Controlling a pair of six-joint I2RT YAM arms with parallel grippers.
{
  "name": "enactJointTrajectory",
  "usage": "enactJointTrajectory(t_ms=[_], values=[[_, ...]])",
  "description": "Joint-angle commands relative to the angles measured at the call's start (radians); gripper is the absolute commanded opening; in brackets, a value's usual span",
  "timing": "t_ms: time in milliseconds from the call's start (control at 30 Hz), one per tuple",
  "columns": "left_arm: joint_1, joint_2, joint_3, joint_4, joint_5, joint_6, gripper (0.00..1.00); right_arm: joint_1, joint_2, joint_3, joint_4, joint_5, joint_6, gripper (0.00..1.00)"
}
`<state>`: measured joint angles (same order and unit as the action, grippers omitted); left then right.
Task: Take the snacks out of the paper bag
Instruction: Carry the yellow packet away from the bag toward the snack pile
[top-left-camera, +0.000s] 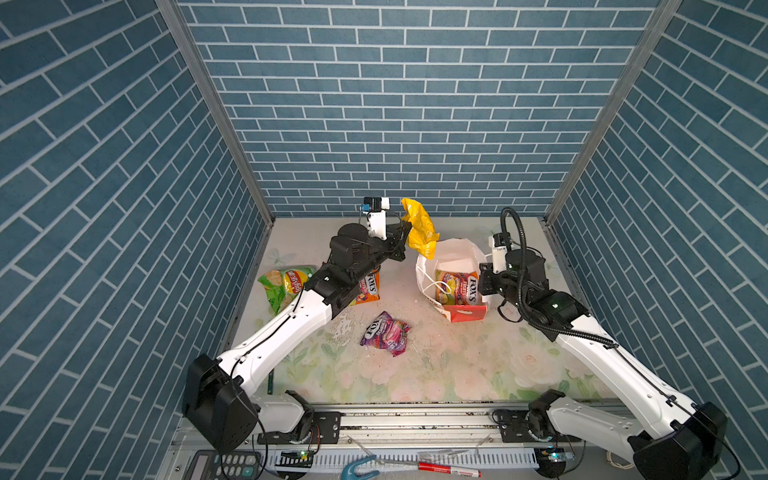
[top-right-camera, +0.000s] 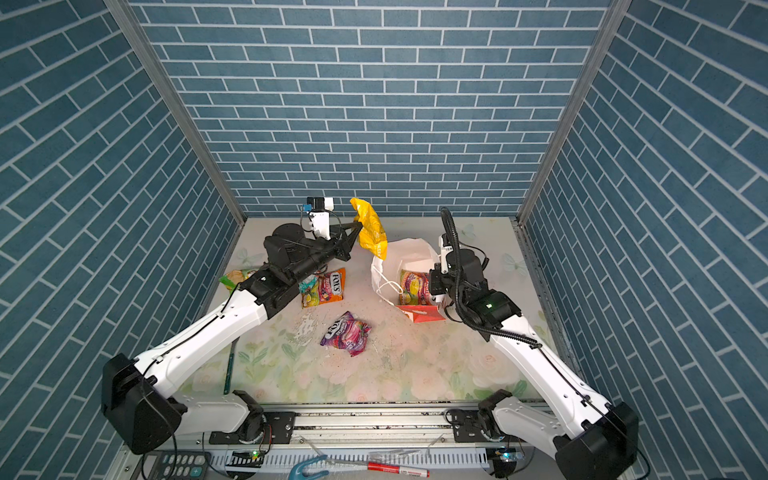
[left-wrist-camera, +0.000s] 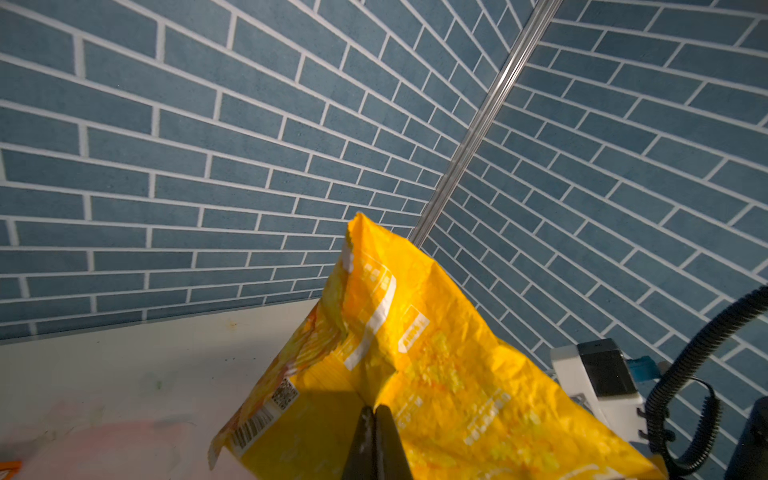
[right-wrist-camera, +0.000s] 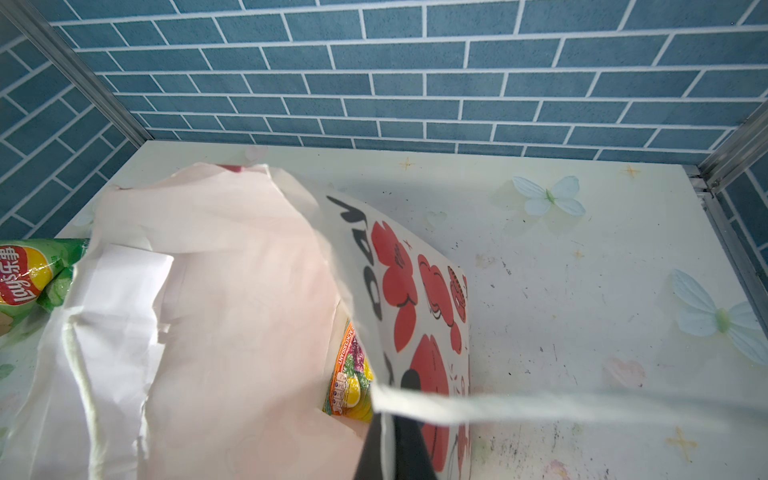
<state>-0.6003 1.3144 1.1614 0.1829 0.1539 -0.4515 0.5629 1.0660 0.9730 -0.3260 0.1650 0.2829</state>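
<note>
Yellow packet (top-left-camera: 420, 227) held aloft near the paper bag (top-left-camera: 455, 252).
Left hand (left-wrist-camera: 375, 411) pinches the packet; right hand (right-wrist-camera: 390, 428) is clamped on the bag's wall.

Can't see most of the green Lay's bag (top-right-camera: 233, 277) in a top view, nor of the orange FOX'S bag (top-left-camera: 371, 286): tucked under the left arm. Only get part of the FOX'S packet (top-left-camera: 457, 286) inside the paper bag (top-left-camera: 453, 251), rest behind its wall and the right gripper (right-wrist-camera: 392, 419). Lose part of yellow packet (left-wrist-camera: 436, 374) and left gripper (left-wrist-camera: 374, 411) past the left wrist view's edge; print too small to read. Blurred string handle (right-wrist-camera: 540, 403) across right wrist view. Cropped at frame edge: calculator (top-left-camera: 216, 463).
</note>
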Motion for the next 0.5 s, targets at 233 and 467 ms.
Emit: enactJointTrajectory(t_ms=[233, 467], values=[[0.026, -0.093, 0.007, -0.202, -0.236, 0.157, 0.00, -0.001, -0.052, 0.043, -0.034, -0.004, -0.003, 0.00], [0.049, -0.154, -0.070, -0.252, -0.422, 0.187, 0.00, -0.001, -0.073, 0.026, -0.040, 0.005, -0.002, 0.00]])
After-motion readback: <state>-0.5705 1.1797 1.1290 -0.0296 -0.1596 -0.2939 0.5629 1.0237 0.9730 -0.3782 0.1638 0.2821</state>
